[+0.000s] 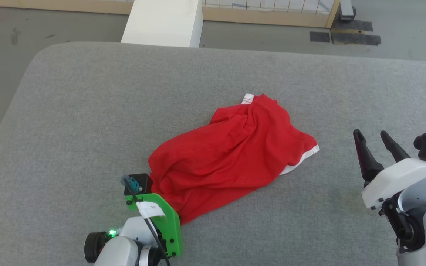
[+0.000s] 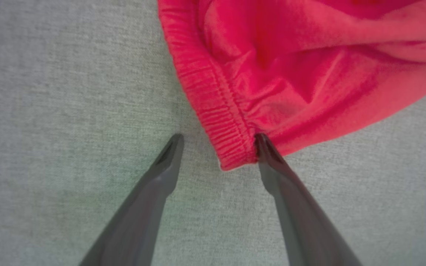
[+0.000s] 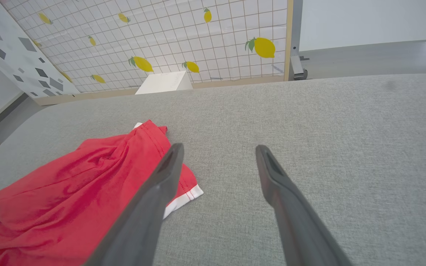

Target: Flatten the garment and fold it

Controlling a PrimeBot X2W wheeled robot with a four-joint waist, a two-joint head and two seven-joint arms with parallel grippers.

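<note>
The garment [image 1: 231, 155], red shorts with white-trimmed hems, lies crumpled on the grey padded table [image 1: 87, 111]. Its elastic waistband corner [image 2: 231, 147] sits between the open fingers of my left gripper [image 2: 218, 138]; the right fingertip [image 2: 263, 142] touches the fabric edge. In the head view the left wrist [image 1: 150, 210] hangs over the garment's near-left end and hides the fingers. My right gripper [image 1: 377, 138] stands open above bare table, to the right of the garment and apart from it. The right wrist view shows the garment [image 3: 80, 192] to the left, behind my left finger [image 3: 161, 181].
A white box [image 1: 165, 22] stands beyond the table's far edge. A lemon-patterned grid panel [image 3: 183, 40] on a wooden frame stands behind it. Grey floor lies past the table's rounded left corner [image 1: 39, 55].
</note>
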